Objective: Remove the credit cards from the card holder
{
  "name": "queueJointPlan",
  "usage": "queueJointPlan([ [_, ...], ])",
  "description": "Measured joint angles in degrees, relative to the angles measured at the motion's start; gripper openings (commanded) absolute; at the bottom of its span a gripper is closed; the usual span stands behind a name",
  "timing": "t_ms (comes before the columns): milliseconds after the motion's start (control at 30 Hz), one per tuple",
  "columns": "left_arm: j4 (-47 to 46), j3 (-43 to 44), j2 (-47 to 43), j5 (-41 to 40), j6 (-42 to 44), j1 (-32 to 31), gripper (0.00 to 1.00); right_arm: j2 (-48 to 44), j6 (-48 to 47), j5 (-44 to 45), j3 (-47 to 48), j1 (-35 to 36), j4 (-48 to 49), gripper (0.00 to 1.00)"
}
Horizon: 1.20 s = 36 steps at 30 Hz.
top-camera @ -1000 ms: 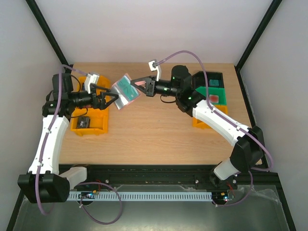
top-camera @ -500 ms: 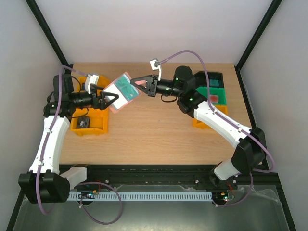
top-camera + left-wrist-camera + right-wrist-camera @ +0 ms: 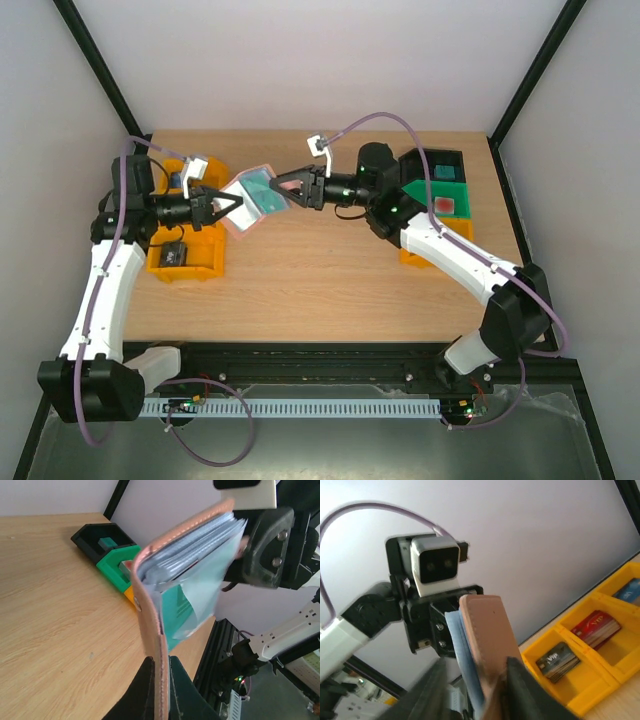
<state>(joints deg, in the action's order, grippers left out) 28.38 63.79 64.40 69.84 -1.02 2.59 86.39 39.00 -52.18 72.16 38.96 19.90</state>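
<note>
Card holder (image 3: 250,198) is up in the air over the left part of the table (image 3: 320,280), with the left claw (image 3: 236,206) clamped on its left edge. The right claw (image 3: 281,188) straddles the opposite edge, can't tell if it's actually pinching. A teal card (image 3: 172,612) shows inside.

Overhead and wrist views.
Top camera looks down on the table (image 3: 320,280) from behind; wrist cameras closely face each other, sharing the card holder (image 3: 150,615).
</note>
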Motion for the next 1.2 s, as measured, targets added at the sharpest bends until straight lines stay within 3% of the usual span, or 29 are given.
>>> queueJointPlan([
  [67, 1.7, 0.8, 0.0, -0.8, 1.4, 0.0, 0.02, 0.2, -2.7, -0.9, 0.0, 0.0, -2.1, 0.54],
  [167, 4.3, 1.9, 0.0, -3.1, 3.7, 0.0, 0.02, 0.7, -6.3, -2.3, -0.1, 0.0, -5.6, 0.63],
  [433, 9.5, 3.1, 0.0, -5.4, 9.1, -0.1, 0.02, 0.8, -12.8, -3.0, -0.3, 0.0, -9.6, 0.66],
  [533, 10.6, 3.5, 0.0, -5.4, 10.1, -0.4, 0.02, 0.9, -14.0, -2.8, -0.2, 0.0, -10.0, 0.57],
  [733, 11.7, 3.8, 0.0, -5.4, 11.4, -0.6, 0.02, 2.6, -15.2, -1.7, 0.4, 0.0, -10.8, 0.08],
  [833, 12.5, 3.8, 0.0, -5.4, 11.8, -0.7, 0.02, 3.1, -15.5, -2.1, 0.5, 0.0, -10.7, 0.02],
  [1000, 11.6, 3.8, 0.0, -7.5, 10.6, -0.7, 0.42, 3.1, -15.2, -1.4, 0.5, 0.1, -10.9, 0.02],
  [1200, 6.1, 3.7, 0.0, -23.3, 5.5, -0.4, 0.61, 3.3, -12.5, 11.0, 1.3, 0.2, -17.6, 0.02],
])
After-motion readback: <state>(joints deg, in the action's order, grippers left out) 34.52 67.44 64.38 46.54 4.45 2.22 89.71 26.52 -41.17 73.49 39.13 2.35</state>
